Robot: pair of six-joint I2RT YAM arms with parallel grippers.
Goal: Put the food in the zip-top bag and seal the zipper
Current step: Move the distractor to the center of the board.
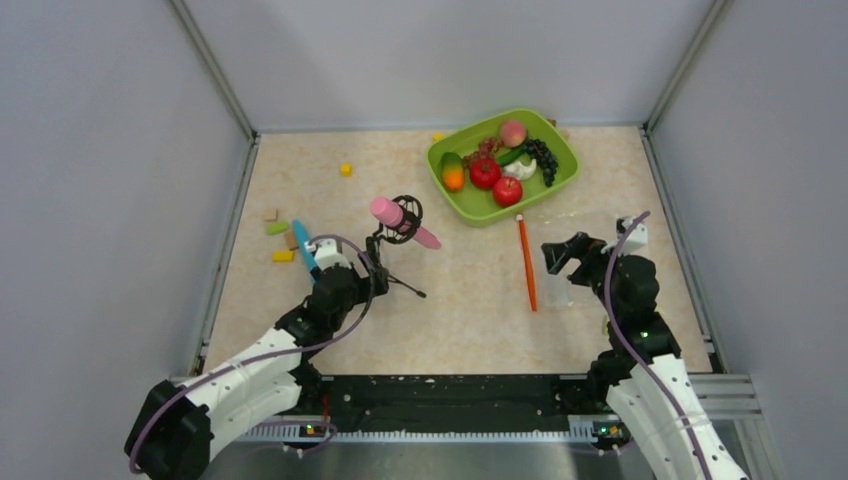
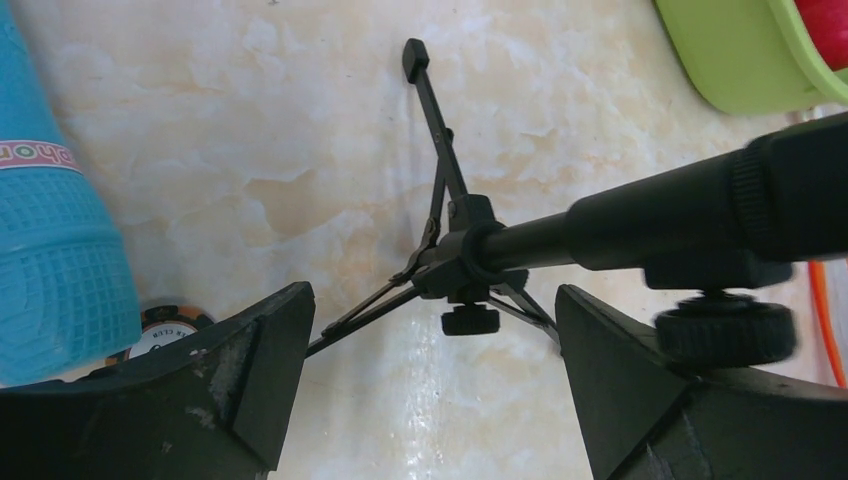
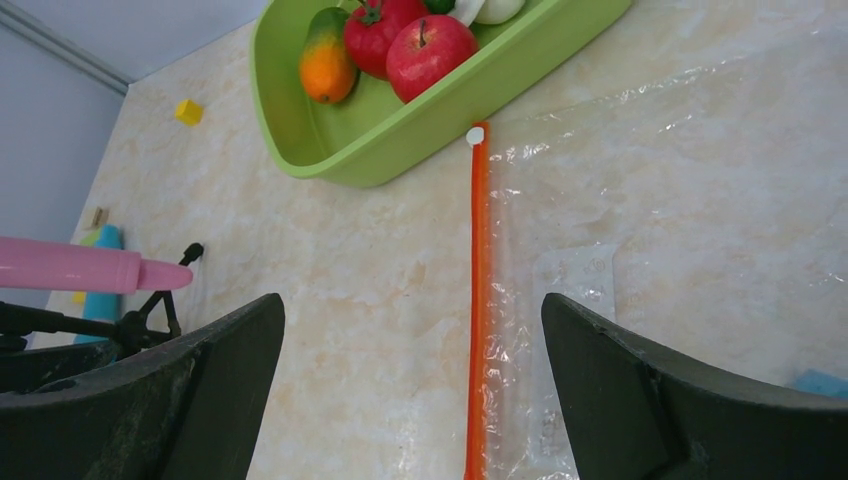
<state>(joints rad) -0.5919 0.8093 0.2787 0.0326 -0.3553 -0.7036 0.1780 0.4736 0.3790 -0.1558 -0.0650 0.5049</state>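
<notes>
The bag (image 3: 660, 200) is lying flat on the desk (image 3: 330, 300) just beside the green tray (image 3: 330, 150) holding the food (image 3: 420, 45), its orange zipper (image 3: 478, 300) showing under your right jaws; the left jaws and right jaws are standing spread and empty. You are probably dealing with light, limp, slippery film, so be taking hold at the stiffer zipper edge.

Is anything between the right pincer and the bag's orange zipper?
Nothing visible: the thin orange-red zipper strip of the clear plastic bag lies uncovered just ahead of the open right pincer.
</notes>
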